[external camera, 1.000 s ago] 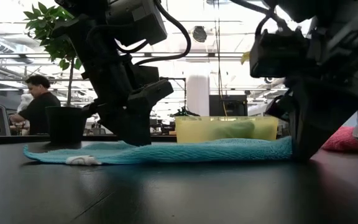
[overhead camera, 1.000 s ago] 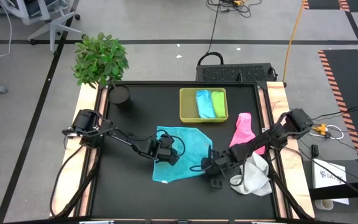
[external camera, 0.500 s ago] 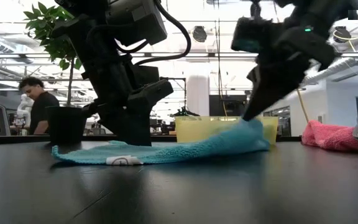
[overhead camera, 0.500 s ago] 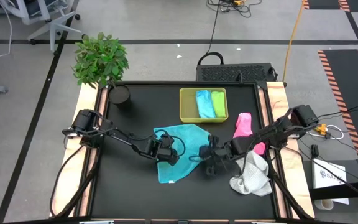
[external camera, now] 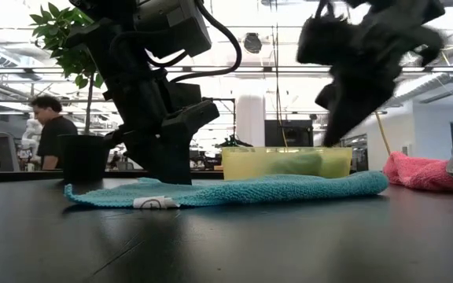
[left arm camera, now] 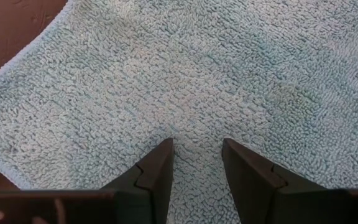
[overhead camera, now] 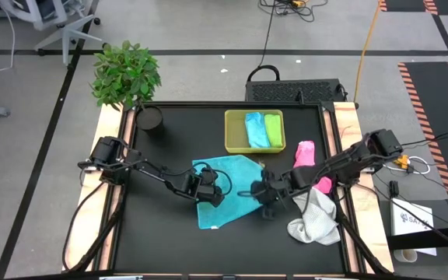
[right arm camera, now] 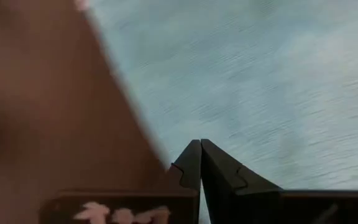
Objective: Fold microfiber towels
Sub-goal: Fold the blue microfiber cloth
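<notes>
A teal towel [overhead camera: 224, 187] lies on the black table, partly folded, with a white tag [external camera: 152, 202] at its near edge. My left gripper [overhead camera: 207, 190] is down on the towel's left part, fingers apart [left arm camera: 196, 144]. My right gripper [overhead camera: 257, 193] is shut and empty [right arm camera: 199, 143]. It hangs above the towel's right edge, clear of it in the low view [external camera: 333, 137]. A pink towel [overhead camera: 306, 158] and a white towel [overhead camera: 315, 219] lie crumpled at the right. A light blue towel [overhead camera: 253, 130] and a lime green towel [overhead camera: 272, 130] lie folded in the tray. My left gripper comes from above, slanting from the table's left, and sets its two open fingertips [left arm camera: 161, 152] on the teal towel's upper surface [left arm camera: 194, 124], left of the towel's middle. The towel lies flat on the table under them.
A yellow-green tray [overhead camera: 233, 132] stands at the far middle. A black pot [overhead camera: 150, 118] with a green plant [overhead camera: 127, 74] is at the far left corner. A person [external camera: 49, 130] shows in the room behind. Bare table lies near the front edge.
My right gripper has gone toward the far edge and up with the teal towel's near right part, then let it go and risen clear. That part is now flat and nearer the far edge. The near left corner has shifted to the right.
</notes>
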### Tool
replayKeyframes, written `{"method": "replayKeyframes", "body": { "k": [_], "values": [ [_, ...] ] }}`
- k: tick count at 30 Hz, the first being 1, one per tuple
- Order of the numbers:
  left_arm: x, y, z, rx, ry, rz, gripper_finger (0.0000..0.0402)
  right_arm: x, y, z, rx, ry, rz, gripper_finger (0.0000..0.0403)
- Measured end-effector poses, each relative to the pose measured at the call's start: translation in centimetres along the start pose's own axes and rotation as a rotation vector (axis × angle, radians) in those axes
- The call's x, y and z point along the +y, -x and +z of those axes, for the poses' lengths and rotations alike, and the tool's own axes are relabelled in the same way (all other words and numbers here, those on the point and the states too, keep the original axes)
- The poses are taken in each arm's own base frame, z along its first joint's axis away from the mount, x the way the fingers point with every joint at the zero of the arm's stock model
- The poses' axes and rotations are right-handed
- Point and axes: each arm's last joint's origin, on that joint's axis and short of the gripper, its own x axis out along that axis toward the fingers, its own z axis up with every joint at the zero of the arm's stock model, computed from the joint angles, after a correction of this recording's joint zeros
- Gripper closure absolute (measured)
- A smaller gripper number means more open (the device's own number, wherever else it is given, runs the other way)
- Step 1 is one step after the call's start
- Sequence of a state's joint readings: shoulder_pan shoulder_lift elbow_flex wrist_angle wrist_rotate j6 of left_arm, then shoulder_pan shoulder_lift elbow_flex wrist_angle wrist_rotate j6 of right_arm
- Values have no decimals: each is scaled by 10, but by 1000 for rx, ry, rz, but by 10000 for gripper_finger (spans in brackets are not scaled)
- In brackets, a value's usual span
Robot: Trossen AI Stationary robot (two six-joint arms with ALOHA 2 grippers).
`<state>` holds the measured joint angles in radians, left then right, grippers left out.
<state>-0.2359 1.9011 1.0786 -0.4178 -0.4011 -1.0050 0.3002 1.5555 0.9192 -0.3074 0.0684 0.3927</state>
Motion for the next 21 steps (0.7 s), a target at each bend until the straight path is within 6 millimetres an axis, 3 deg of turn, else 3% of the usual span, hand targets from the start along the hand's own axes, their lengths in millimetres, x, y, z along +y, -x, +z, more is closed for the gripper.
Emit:
{"method": "replayKeyframes", "body": {
  "k": [10, 15, 21],
  "values": [
    [0, 0, 0, 0, -2, 0, 259, 35, -24, -35, 124, 83, 9, 403],
    [0, 0, 0, 0, -2, 0, 259, 33, -38, -38, 144, 151, -19, 403],
    [0, 0, 0, 0, -2, 0, 259, 16, -41, -28, 118, 174, -46, 403]
  ]
}}
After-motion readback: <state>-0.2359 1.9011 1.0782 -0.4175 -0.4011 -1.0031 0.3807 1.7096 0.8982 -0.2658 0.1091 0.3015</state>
